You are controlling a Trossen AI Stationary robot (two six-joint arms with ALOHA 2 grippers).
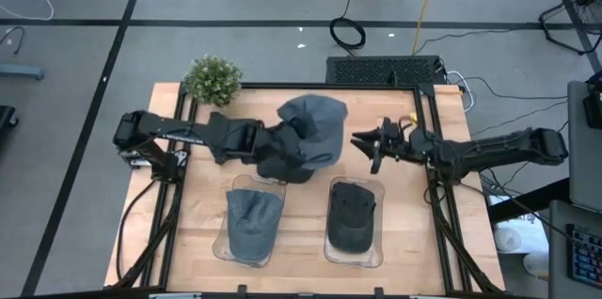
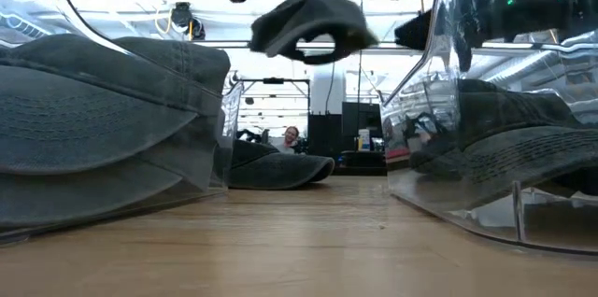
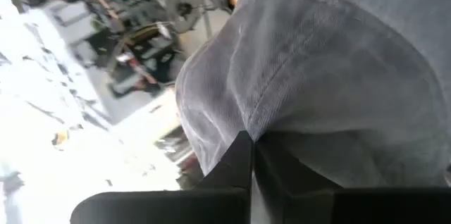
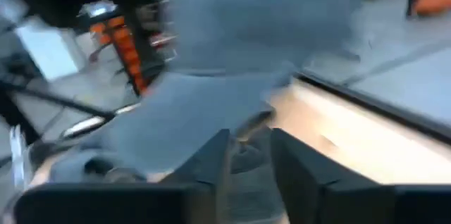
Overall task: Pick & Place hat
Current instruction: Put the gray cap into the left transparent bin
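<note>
High view, one item in transit: a soft blue-grey cloth cap (image 1: pixel 315 130), held aloft above the pale wooden table (image 1: pixel 198 233) near its middle. Left gripper (image 1: pixel 271 149) was clamped shut on the cap's fabric, a fold pinched between its fingers in the left wrist view. Right gripper (image 1: pixel 369 145) stood just beside the cap's far edge, fingers parted a little with a visible gap in its own wrist view, holding nothing. Two clear plastic trays sat at the table's near side: the left tray (image 1: pixel 252 226) held a grey-blue cap, the right tray (image 1: pixel 354 222) a dark charcoal cap. A small green potted plant (image 1: pixel 212 79) stood at the far left corner.

Risks, as judged: single pinch on limp fabric could slip and drop the cap; the sagging cloth could brush the trays; the nearby right gripper could snag the cap if either arm swung across.
</note>
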